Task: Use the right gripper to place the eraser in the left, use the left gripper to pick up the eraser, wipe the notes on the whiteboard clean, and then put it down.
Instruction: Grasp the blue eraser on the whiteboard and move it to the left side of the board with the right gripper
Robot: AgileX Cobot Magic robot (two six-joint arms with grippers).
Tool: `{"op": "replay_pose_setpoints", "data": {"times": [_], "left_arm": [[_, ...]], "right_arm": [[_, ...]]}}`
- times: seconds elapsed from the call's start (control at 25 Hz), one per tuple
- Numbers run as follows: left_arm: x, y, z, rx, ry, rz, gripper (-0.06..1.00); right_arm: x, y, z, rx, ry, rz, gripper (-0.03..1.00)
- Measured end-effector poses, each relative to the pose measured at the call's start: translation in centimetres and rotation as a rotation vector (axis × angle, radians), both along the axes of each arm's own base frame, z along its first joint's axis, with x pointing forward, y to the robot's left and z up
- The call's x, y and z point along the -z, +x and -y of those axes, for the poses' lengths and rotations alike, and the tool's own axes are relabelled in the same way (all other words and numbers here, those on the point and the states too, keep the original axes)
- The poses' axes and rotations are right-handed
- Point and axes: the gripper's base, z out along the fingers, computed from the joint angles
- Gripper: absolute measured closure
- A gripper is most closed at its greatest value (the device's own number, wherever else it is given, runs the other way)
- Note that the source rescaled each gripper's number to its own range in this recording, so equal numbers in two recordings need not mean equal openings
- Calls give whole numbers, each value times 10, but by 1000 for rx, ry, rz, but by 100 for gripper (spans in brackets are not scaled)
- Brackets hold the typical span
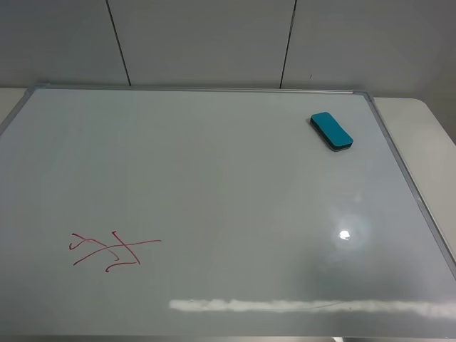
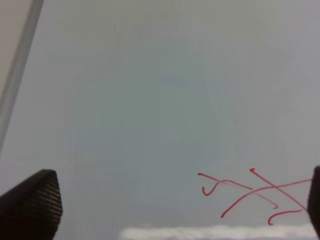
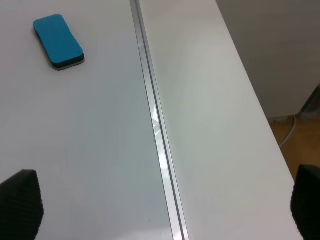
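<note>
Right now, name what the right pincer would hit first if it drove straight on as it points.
Probably the whiteboard's frame, or the table beside it; depth is unclear. The eraser lies off to one side.

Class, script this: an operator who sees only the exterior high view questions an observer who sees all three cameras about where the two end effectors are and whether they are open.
Operator: My view shows no arm. Is the left end effector open?
Observer: Yes. Its fingers stand wide apart over the whiteboard, with the notes in sight between them.
Operator: And the right one?
Observer: The right end effector is open too, its fingers straddling the board's frame. The eraser lies ahead, untouched.
</note>
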Motion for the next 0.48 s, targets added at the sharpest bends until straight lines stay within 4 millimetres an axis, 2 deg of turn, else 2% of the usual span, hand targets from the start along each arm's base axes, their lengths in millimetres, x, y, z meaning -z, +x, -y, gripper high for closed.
{"op": "replay_pose_setpoints", "data": {"times": [0.48], "left_arm": [[0,0,0,0,0,0,-6]], "right_arm": [[0,0,0,0,0,0,-3]]}}
